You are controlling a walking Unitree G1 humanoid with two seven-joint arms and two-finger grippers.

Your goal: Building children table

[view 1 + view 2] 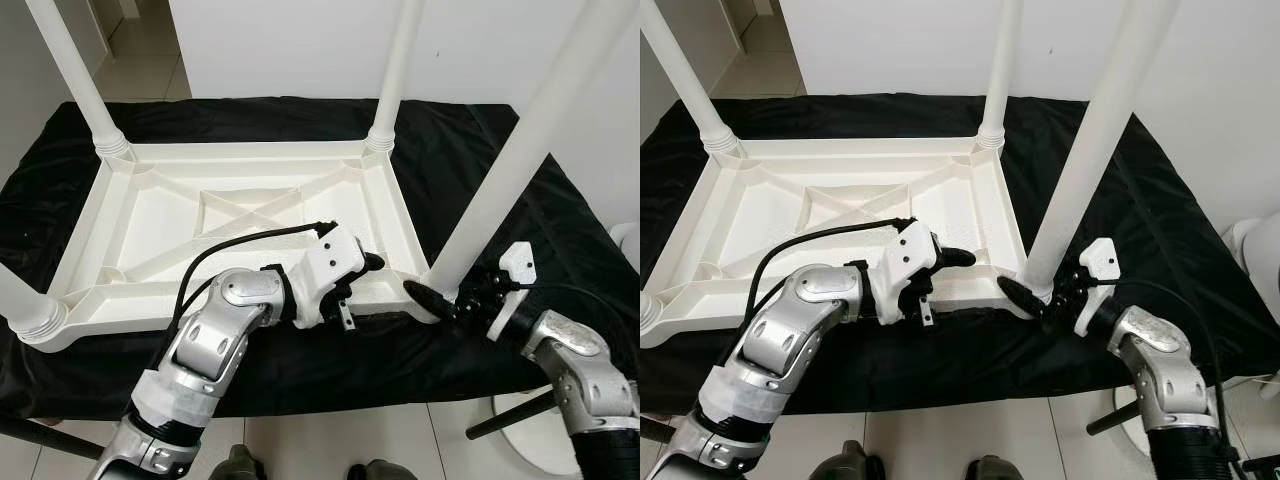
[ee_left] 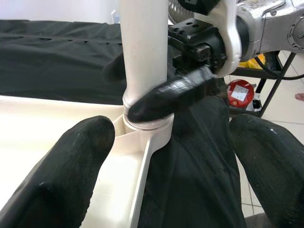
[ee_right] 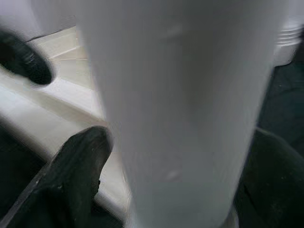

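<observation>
Right wrist view, gripper (image 1: pixel 1035 293) straddling table leg (image 1: pixel 1085 160)

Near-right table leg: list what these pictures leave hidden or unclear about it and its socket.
- Top of the near-right table leg: cut off by the upper edge in both eye views.
- Its socket: whether the leg is fully seated cannot be told; the right end effector wraps its base.
- Right wrist view: the leg is so close that it blurs, so no surface detail.
- Left end effector: open beside the frame, contact unclear.
</observation>
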